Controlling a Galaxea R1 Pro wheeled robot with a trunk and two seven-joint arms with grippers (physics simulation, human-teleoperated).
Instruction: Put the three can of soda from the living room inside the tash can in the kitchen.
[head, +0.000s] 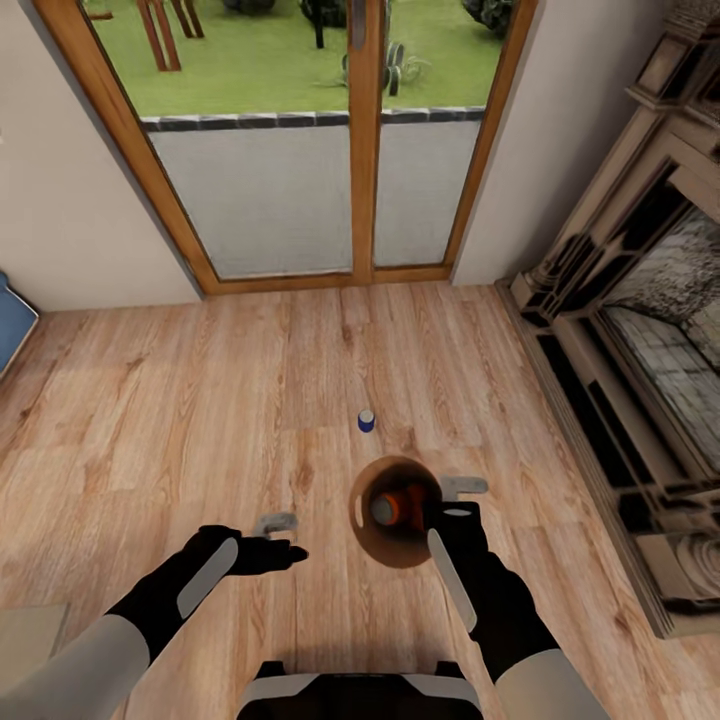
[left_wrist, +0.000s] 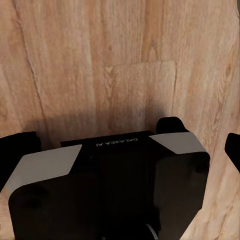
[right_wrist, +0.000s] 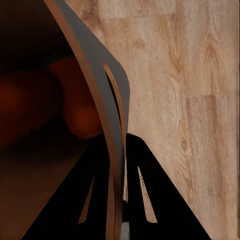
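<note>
Blue soda can (head: 367, 421) upright on floor (head: 200, 400), just beyond trash can (head: 395, 545), nearer right gripper (head: 462, 500). Right fingers clamp bin wall (right_wrist: 100, 100); orange cans (head: 400, 505) inside. Left gripper (head: 275, 523): spread unclear, holds nothing evident.

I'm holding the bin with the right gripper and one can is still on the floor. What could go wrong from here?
1. The right gripper pinches only the thin wall of the bin; it may slip or tilt, spilling the orange cans inside.
2. The blue can stands loose on the floor just beyond the bin; driving forward or swinging the bin may knock it rolling.
</note>
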